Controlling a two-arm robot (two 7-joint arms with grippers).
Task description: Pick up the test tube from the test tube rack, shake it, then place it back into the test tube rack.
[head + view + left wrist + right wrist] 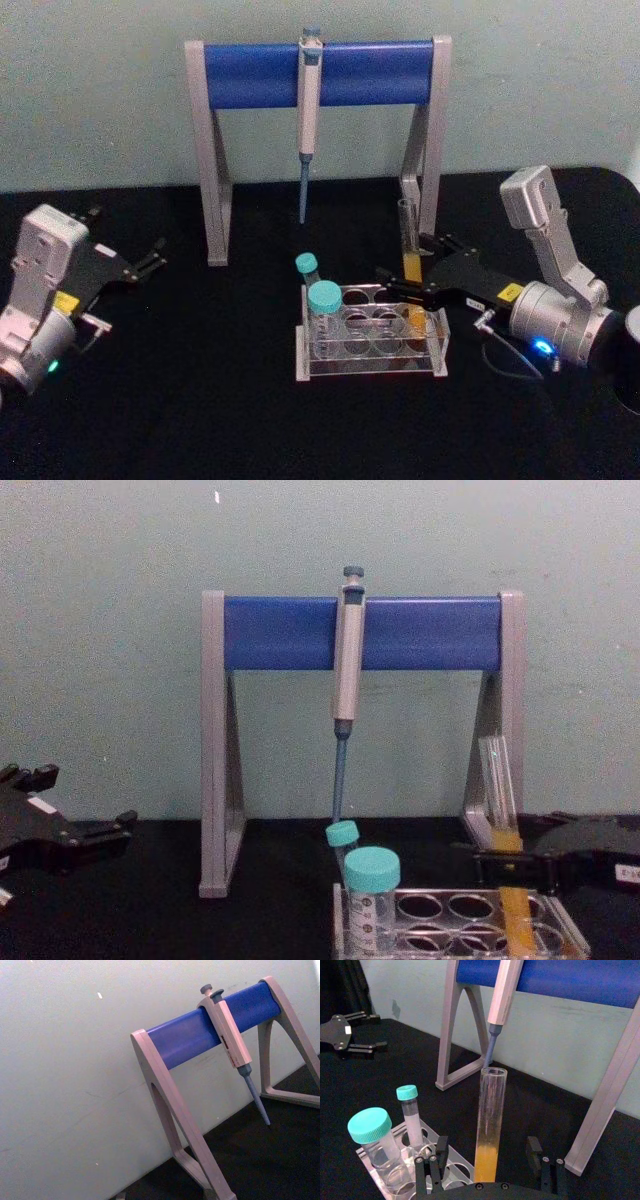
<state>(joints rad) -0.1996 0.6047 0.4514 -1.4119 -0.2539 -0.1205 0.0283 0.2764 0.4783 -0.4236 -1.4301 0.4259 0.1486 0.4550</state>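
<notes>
Grab step, I reckon: right gripper (pixel 487 1155) straddled the test tube (pixel 490 1115) in the test tube rack (pixel 365 368), fingers apart. Next: squeeze, lift straight. Left gripper (pixel 377 1031) sat well left of it, fingers apart.

Mid counter (pixel 200 400), before the pipette stand (pixel 320 75): test tube rack (pixel 372 368). In its right end, test tube (pixel 408 225), flanked by the right claw (pixel 407 262); capped tubes (pixel 322 298) at its left end. Far left, left claw (pixel 128 237).

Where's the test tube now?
Head view, right of centre: the test tube stands in the test tube rack's right end, inside the open right gripper.
</notes>
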